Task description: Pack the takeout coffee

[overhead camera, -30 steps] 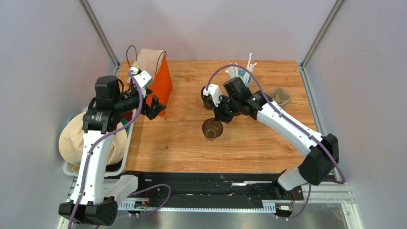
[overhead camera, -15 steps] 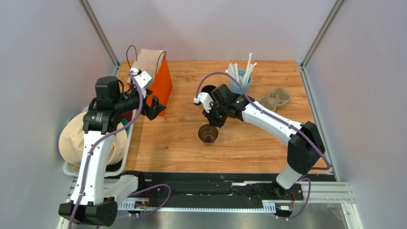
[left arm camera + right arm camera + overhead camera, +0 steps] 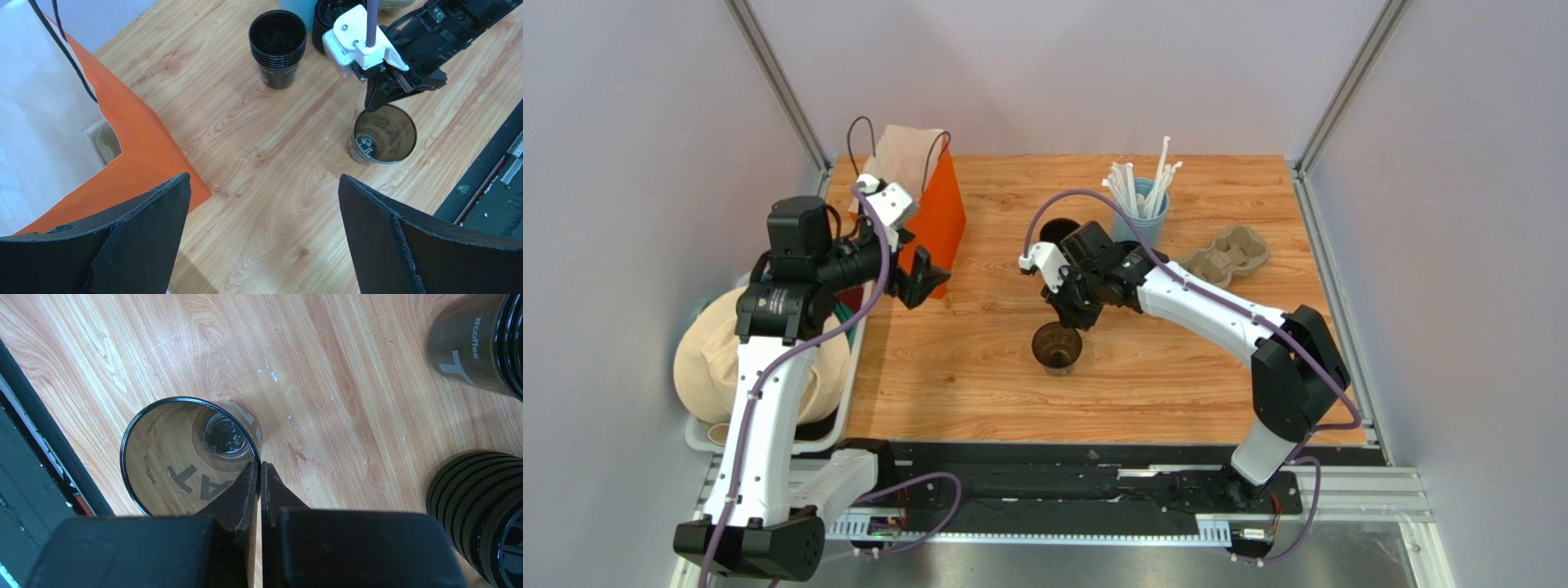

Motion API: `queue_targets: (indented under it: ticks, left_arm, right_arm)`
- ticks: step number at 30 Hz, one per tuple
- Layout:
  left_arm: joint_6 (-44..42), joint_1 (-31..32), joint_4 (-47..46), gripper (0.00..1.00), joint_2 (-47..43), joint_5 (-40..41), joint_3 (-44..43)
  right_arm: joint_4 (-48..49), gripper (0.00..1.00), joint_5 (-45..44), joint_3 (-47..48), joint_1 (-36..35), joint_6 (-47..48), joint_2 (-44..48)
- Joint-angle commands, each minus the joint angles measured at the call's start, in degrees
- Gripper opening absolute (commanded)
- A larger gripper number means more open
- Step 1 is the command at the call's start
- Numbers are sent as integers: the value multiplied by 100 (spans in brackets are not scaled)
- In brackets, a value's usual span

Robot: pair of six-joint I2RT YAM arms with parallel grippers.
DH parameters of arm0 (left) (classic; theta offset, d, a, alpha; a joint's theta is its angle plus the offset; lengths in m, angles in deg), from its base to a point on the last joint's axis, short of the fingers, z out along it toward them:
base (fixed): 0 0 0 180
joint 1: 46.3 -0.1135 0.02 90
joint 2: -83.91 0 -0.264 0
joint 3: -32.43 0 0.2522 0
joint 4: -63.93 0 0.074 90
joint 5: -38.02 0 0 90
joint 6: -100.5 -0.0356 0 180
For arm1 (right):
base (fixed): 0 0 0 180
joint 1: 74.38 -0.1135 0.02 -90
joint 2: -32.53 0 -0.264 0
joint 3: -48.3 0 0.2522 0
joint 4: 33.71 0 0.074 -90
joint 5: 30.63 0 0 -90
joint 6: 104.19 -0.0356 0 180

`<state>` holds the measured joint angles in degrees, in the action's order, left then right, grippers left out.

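The cup (image 3: 1058,347) stands open and lidless mid-surface (image 3: 952,368), slightly nearer and further left than a second ago. The right tool (image 3: 260,471) has come down and sits shut at the cup's rim; whether it pinches the wall is unclear. A lid probably comes next. The bag (image 3: 922,208) stands well apart, by the left tool (image 3: 264,214), wide open with something pale inside. Only bare wood lies between.
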<state>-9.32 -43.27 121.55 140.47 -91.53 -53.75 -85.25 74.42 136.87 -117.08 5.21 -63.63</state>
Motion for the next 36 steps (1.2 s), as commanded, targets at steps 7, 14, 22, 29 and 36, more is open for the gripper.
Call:
queue_targets:
  ticks: [7,14,22,29,36]
  left_arm:
    - [56,5,-167,99,-109,-79,-9]
    - [48,5,-176,99,-66,-88,-17]
    - [65,5,-167,99,-48,-105,-35]
    - [65,5,-167,99,-22,-114,-26]
    - [65,5,-176,99,-4,-114,-26]
  right_arm:
    - [236,27,-19,-19,-37,-24,45]
    - [148,45,-186,78,-28,64,299]
    - [-168,76,-625,490,86,292,932]
    - [-441,89,-775,938,700,328,1117]
    - [-511,89,-757,1273,1334,99,1056]
